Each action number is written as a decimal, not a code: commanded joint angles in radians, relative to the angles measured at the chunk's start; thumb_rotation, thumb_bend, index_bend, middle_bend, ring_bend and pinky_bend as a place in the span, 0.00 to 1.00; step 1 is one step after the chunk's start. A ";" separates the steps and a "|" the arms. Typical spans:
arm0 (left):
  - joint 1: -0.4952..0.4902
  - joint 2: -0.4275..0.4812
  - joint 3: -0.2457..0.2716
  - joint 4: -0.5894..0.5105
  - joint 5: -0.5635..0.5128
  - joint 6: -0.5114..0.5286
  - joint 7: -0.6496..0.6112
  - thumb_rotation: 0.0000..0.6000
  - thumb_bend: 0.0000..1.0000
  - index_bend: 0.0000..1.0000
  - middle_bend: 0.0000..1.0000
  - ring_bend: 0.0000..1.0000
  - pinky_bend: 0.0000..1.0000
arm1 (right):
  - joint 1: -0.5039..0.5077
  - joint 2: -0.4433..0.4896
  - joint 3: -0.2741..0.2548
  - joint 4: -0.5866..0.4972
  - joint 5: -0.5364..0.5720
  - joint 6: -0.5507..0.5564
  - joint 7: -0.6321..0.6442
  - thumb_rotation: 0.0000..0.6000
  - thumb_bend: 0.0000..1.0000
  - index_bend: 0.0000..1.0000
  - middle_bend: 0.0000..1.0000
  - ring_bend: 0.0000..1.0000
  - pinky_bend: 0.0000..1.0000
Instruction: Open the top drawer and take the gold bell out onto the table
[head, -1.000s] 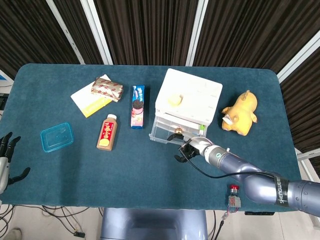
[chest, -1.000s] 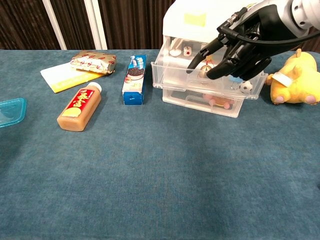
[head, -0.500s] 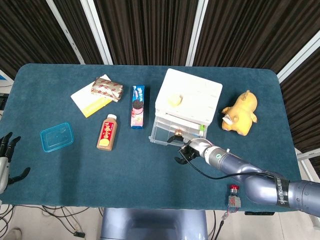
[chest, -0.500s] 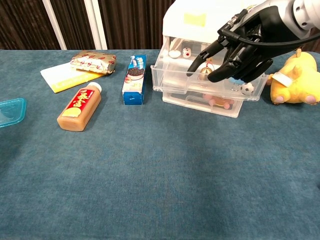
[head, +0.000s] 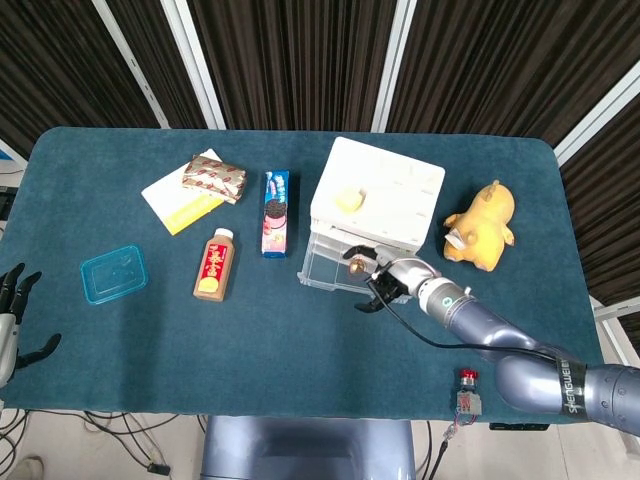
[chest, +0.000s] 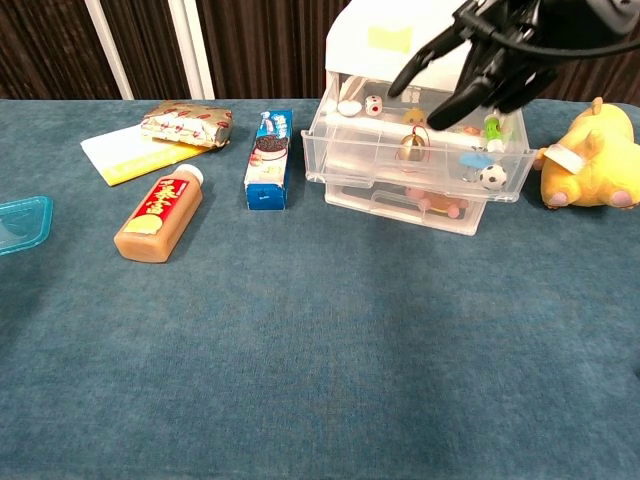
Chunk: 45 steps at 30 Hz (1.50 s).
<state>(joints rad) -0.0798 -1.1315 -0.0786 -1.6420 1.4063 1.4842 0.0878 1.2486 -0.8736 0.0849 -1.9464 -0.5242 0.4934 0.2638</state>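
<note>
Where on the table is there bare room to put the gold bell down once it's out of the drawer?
Bare cloth lies in front of the open top drawer, running left past the brown bottle. The drawer's right is a little way from the yellow plush. The right hand hovers above the gold bell.

A surface (head: 300, 330) covered in dark teal cloth fills both views, evenly lit. Beyond its far edge hang dark brown ribbed curtains (head: 290, 60) crossed by slanting white posts (head: 190, 60). Below the near edge, grey cables (head: 110, 430) trail over a pale floor.
</note>
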 joint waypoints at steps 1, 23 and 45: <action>0.000 -0.001 0.000 0.000 0.002 0.001 0.001 1.00 0.19 0.10 0.00 0.00 0.00 | -0.011 0.008 -0.023 -0.009 -0.059 0.085 -0.095 1.00 0.22 0.21 1.00 1.00 1.00; -0.002 -0.003 -0.004 0.004 -0.011 -0.004 0.009 1.00 0.19 0.10 0.00 0.00 0.00 | -0.132 -0.148 -0.031 0.126 -0.513 0.350 -0.397 1.00 0.12 0.26 1.00 1.00 1.00; -0.004 -0.006 -0.002 0.006 -0.010 -0.006 0.020 1.00 0.19 0.10 0.00 0.00 0.00 | -0.145 -0.263 -0.019 0.329 -0.674 0.265 -0.496 1.00 0.15 0.30 1.00 1.00 1.00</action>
<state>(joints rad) -0.0838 -1.1378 -0.0811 -1.6364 1.3963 1.4783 0.1080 1.1115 -1.1243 0.0637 -1.6305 -1.1820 0.7446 -0.2233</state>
